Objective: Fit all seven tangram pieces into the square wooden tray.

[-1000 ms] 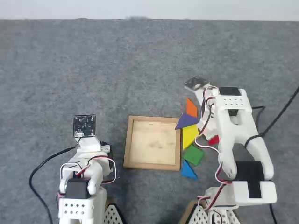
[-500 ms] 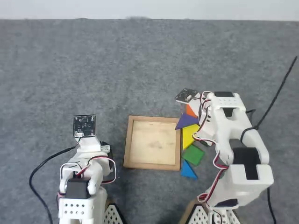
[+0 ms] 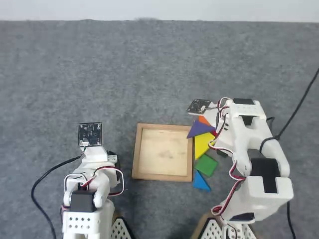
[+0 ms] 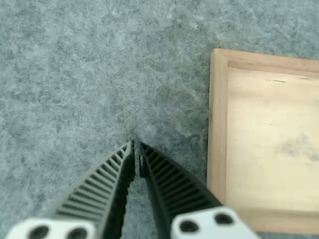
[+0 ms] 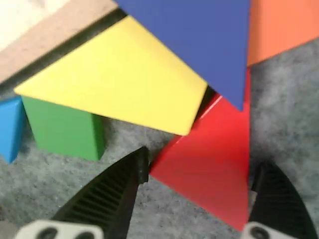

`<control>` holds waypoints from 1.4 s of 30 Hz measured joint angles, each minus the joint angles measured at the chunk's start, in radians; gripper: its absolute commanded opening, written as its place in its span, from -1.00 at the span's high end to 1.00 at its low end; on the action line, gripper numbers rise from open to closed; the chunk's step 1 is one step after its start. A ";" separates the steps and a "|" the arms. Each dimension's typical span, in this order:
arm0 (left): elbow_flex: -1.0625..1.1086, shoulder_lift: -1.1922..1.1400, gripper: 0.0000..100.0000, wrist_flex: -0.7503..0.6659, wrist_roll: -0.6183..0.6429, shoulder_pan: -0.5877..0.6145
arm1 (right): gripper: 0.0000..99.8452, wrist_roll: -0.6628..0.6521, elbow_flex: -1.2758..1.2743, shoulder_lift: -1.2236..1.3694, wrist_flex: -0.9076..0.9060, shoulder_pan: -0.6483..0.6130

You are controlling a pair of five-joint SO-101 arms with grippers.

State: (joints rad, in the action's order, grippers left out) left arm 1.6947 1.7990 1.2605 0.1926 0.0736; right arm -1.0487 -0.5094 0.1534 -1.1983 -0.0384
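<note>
Squarely inside right hand (image 5: 203, 168): red triangle (image 5: 217, 144)

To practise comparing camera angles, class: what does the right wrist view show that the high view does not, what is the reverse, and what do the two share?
Right wrist view adds: the red triangle, with the right hand open, a finger on either side of it.
High view adds: the left arm and the full square of the wooden tray.
Shared: the yellow triangle, green square, blue triangle, purple piece and orange piece, beside the tray's rim.
</note>
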 measured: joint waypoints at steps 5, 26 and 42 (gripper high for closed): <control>0.000 0.000 0.97 0.000 0.000 0.000 | 0.36 -0.032 0.000 0.000 0.000 0.002; 0.000 0.000 0.97 0.000 0.000 0.000 | 0.98 0.285 0.068 0.003 0.015 0.003; 0.000 0.000 0.97 0.000 0.000 0.000 | 0.98 0.479 0.140 -0.328 -0.127 0.083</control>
State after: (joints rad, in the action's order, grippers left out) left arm 1.6947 1.7990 1.2605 0.1926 0.0736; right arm -0.5700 -0.3698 -0.1749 -1.3257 0.0445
